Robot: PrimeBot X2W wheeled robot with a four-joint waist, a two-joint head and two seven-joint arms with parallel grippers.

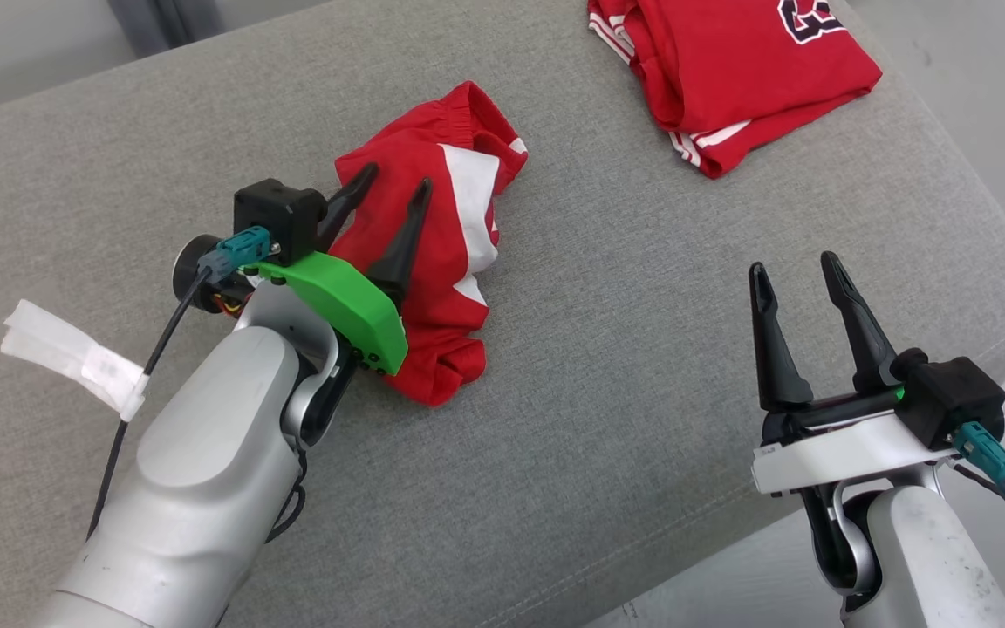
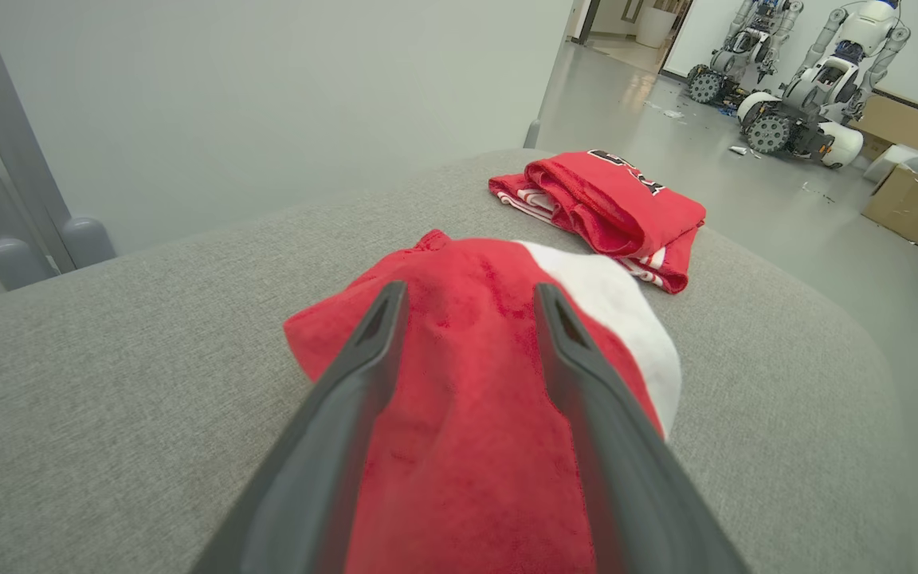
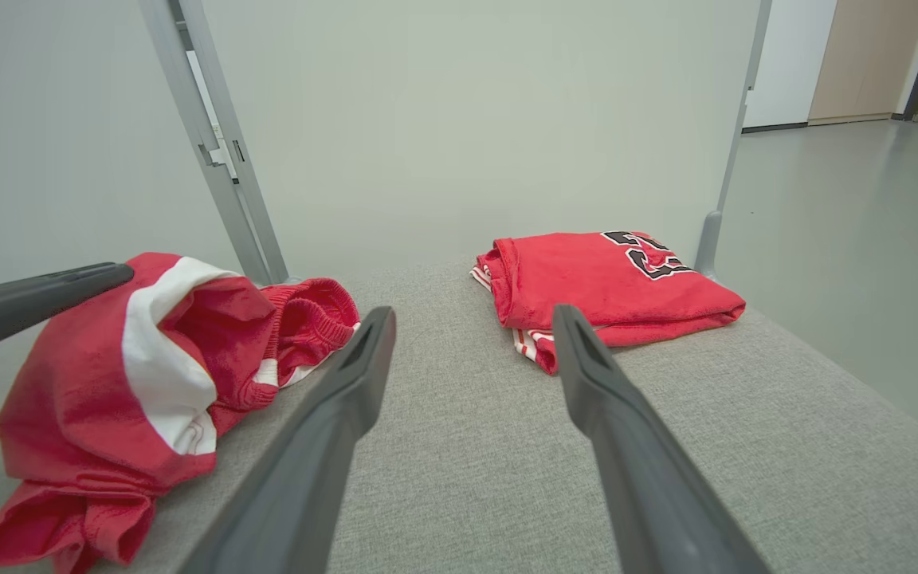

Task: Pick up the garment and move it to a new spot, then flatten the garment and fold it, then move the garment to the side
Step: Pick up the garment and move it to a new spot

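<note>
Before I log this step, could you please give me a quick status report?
Left gripper open over crumpled red garment. Right gripper open, empty. Folded jersey lies apart.

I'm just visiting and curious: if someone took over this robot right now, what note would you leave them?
Left gripper open, fingers spread above the crumpled red-and-white shorts, not gripping.
Right gripper open and empty, near the grey cushion's front edge.
A folded red shirt lies at the far right corner.
Done: shirt folded and set aside; shorts just put down, unflattened, unfolded.
Left: flatten, fold, move aside.
</note>
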